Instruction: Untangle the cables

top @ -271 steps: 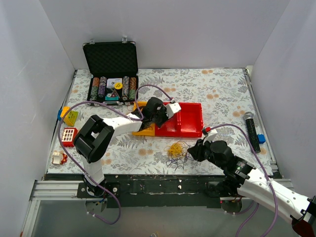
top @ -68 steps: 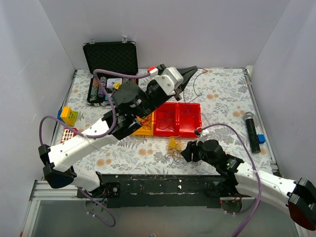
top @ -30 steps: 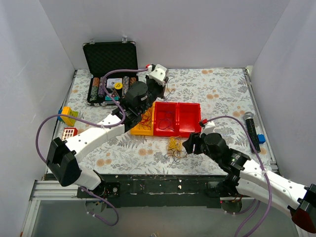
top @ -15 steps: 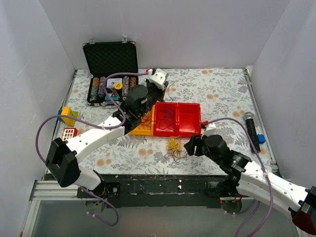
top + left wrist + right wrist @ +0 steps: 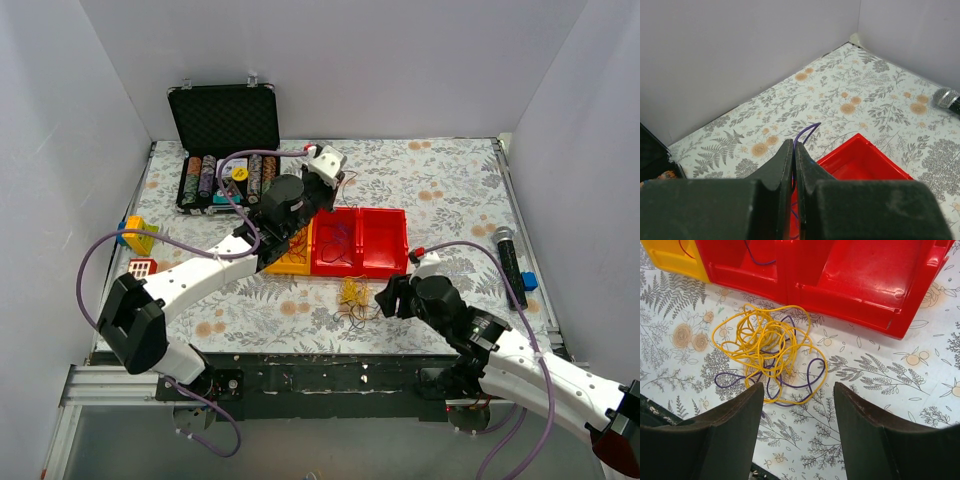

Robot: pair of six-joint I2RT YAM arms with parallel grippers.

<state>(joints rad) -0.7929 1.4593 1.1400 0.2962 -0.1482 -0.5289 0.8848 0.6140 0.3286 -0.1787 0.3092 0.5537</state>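
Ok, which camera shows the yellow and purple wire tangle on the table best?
The right wrist view: the tangle lies close and central, loops distinct. The top external view shows it only as a small clump; the left wrist view misses it.

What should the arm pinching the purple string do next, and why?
Probably it should lower a little and open its jaws. The left gripper is shut on a thin purple wire, right above the red bin. The wire's tail hangs down between the jaws towards the red. Letting go there would likely drop the freed wire into the bin.
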